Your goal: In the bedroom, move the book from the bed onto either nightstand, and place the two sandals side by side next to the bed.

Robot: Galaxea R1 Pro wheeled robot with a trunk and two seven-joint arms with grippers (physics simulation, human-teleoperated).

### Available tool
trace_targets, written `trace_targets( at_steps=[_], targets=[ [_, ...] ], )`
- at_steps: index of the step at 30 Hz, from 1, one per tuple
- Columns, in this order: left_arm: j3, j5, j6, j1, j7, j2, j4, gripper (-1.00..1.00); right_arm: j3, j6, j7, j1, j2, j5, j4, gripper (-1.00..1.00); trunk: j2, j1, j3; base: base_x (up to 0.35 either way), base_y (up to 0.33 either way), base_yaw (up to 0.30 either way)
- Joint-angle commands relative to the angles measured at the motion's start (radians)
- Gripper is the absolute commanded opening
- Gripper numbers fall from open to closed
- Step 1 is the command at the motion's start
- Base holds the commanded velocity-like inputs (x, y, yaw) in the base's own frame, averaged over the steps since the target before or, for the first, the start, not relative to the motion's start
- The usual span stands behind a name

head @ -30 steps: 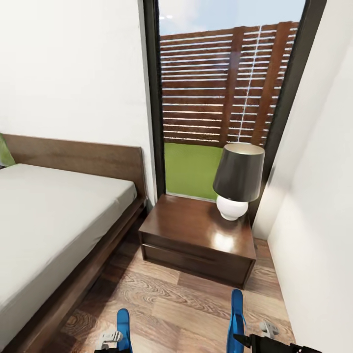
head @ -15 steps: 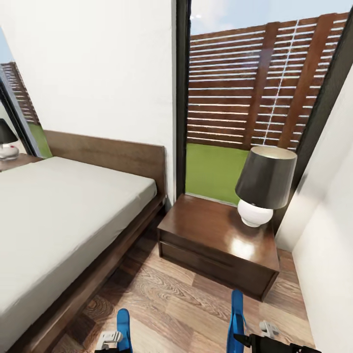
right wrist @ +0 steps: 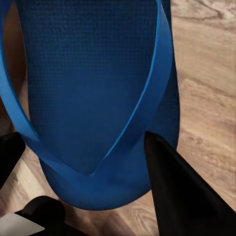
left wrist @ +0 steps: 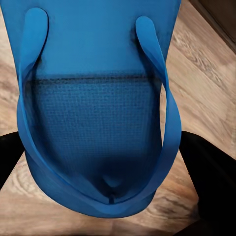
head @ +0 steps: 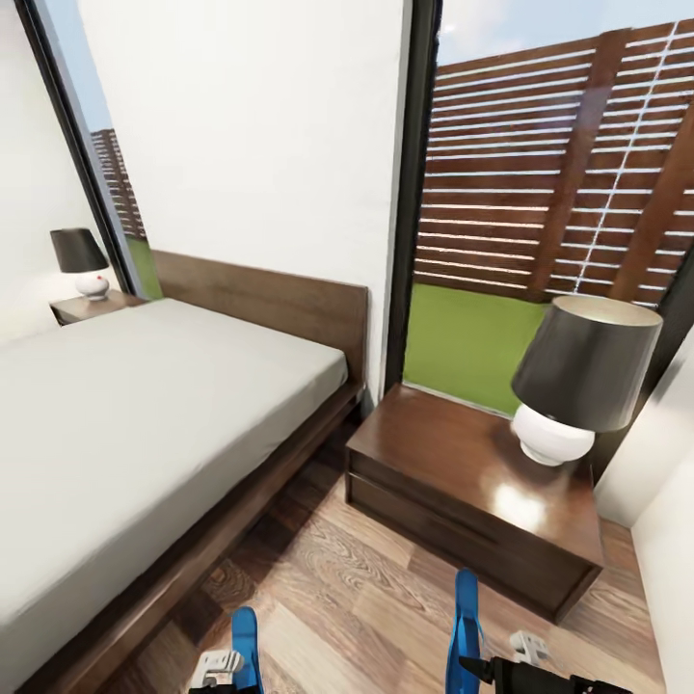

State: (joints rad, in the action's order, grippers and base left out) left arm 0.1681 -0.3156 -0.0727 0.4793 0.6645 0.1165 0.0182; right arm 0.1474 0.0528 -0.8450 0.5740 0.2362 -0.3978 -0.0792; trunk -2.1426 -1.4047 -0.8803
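Arms sit low at the bottom edge of our head view, each carrying a sandal above the wood-plank floor (head: 386, 598). Our left gripper (head: 224, 667) is closed on the left sandal (head: 245, 641); through its wrist camera, dark fingers (left wrist: 206, 169) flank the textured blue sole (left wrist: 93, 118) with its smooth looping straps. Our right gripper (head: 511, 660) clamps the right sandal (head: 467, 617), a black finger (right wrist: 177, 191) pressed against the sole's edge. Ahead, the pale grey bed (head: 135, 424) in its dark frame lies left of the glossy brown nightstand (head: 463, 482), which bears a white-based lamp (head: 578, 386) with a dark shade.
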Motion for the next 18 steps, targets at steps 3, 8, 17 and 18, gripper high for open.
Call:
trace_targets(
  at_steps=[3, 8, 17, 18],
  targets=[
    [0.008, -0.005, -0.007, 0.001, 0.001, 0.000, -0.001, -1.00, 0.006, 0.007, -0.003, 0.001, 0.000, -0.012, -0.002, -1.00, 0.000, 0.000, -0.001, 0.000, 0.000, 0.293],
    [0.008, -0.005, -0.007, 0.001, 0.001, 0.000, -0.001, -1.00, 0.006, 0.007, -0.003, 0.001, -0.001, -0.012, -0.002, -1.00, 0.000, 0.000, -0.001, 0.000, 0.000, 0.293],
    [0.008, -0.005, -0.007, 0.001, 0.001, 0.000, -0.001, -1.00, 0.006, 0.007, -0.003, 0.001, -0.001, -0.012, -0.002, -1.00, 0.000, 0.000, -0.001, 0.000, 0.000, 0.293],
    [0.008, -0.005, -0.007, 0.001, 0.001, 0.000, -0.001, -1.00, 0.006, 0.007, -0.003, 0.001, -0.001, -0.012, -0.002, -1.00, 0.000, 0.000, -0.001, 0.000, 0.000, 0.293]
  ],
)
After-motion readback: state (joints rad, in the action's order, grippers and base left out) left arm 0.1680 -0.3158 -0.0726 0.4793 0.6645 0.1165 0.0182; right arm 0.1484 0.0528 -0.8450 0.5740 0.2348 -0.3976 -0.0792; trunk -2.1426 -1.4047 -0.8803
